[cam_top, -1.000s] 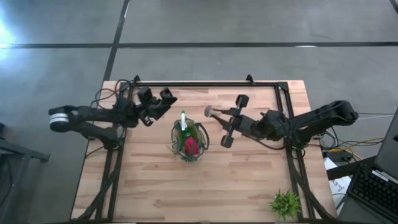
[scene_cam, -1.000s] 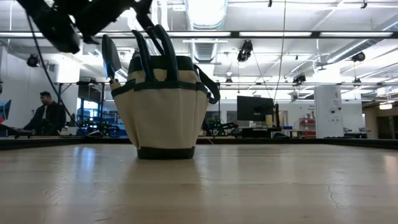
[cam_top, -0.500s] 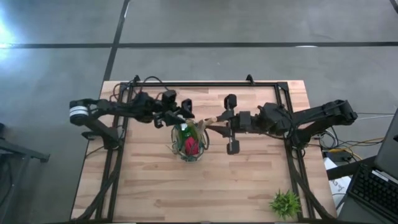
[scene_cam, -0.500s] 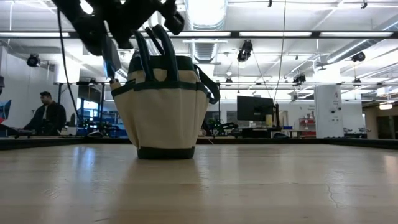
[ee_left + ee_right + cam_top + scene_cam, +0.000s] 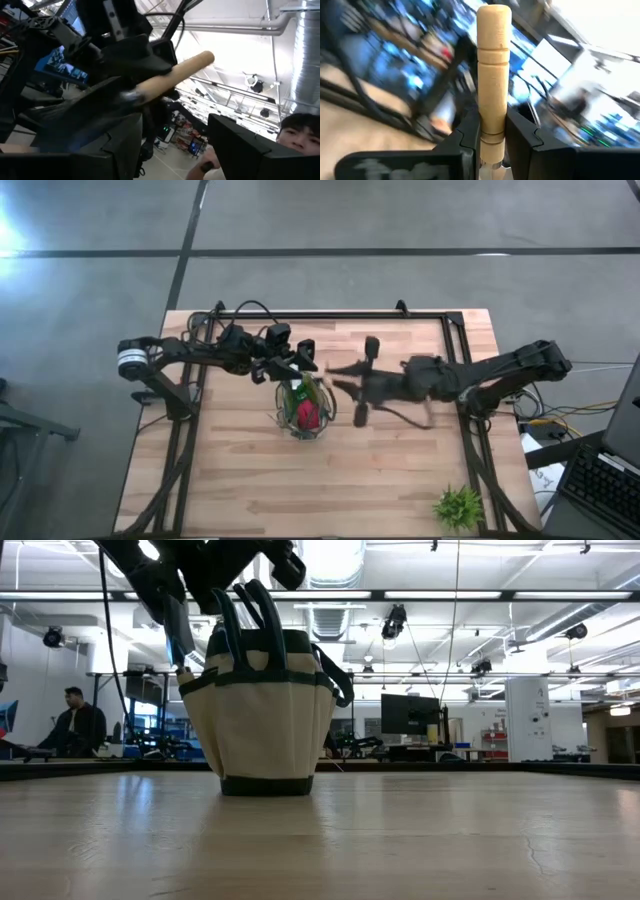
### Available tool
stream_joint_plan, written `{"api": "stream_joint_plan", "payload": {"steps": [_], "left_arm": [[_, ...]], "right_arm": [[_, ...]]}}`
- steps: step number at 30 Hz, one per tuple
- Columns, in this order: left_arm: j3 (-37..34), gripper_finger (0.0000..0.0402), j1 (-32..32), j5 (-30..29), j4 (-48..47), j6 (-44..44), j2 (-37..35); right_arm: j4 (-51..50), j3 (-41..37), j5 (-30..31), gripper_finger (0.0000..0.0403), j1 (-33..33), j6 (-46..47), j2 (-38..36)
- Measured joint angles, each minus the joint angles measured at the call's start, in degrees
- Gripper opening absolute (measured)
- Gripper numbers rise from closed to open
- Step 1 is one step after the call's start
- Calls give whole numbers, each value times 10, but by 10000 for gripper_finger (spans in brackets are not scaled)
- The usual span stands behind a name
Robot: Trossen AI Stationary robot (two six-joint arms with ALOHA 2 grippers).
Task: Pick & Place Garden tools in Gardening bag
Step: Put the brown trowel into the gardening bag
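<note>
On the far left of my low view a seated person (image 5: 75, 725) shows in the room behind, well away from the rig.

Left arm reaches in from the left edge of the surface (image 5: 400, 450). Left gripper (image 5: 297, 358) hangs just above the bag's left-rear rim. I read its fingers (image 5: 240, 150) as part open, nothing between them. In its wrist view the wooden handle sits ahead of them, carried by the other arm's dark gripper.

Gardening bag (image 5: 304, 406) stands upright near the middle of the surface, a bit left of centre. From above I see a red piece (image 5: 308, 414) inside and a green-and-white trowel (image 5: 296, 386) along its rear-left side. In the low view the loop handles (image 5: 252, 615) stand up above the dark green rim, and a dark blade (image 5: 179, 635) sticks up at the bag's left side; I can't tell from that view whether it sits in a pocket.

Right gripper (image 5: 345, 383) is just right of the bag's rim, above the surface, with the arm stretched in from the right edge. Its fingers (image 5: 467, 132) are clamped on the wooden-handled trowel (image 5: 493, 65), gripping low on the handle, pale handle end pointing away from the wrist. The overhead shot is smeared here, so I can't make out the blade end.

Small green plant (image 5: 458, 506) sits near the front right corner, well apart from everything.
</note>
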Motion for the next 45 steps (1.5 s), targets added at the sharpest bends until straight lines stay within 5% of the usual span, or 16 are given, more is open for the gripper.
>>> {"api": "stream_joint_plan", "payload": {"steps": [4,9,27,45], "left_arm": [[4,229,1,-11,-5,-3,2],[5,229,1,-41,-9,3,9],[8,229,-21,-212,49,-104,9],[41,229,-44,-255,50,-120,29]], "right_arm": [[8,4,83,50,8,-38,21],[61,19,91,50,21,-93,34],[69,64,53,50,18,-198,29],[52,105,-22,50,-27,-232,32]]}}
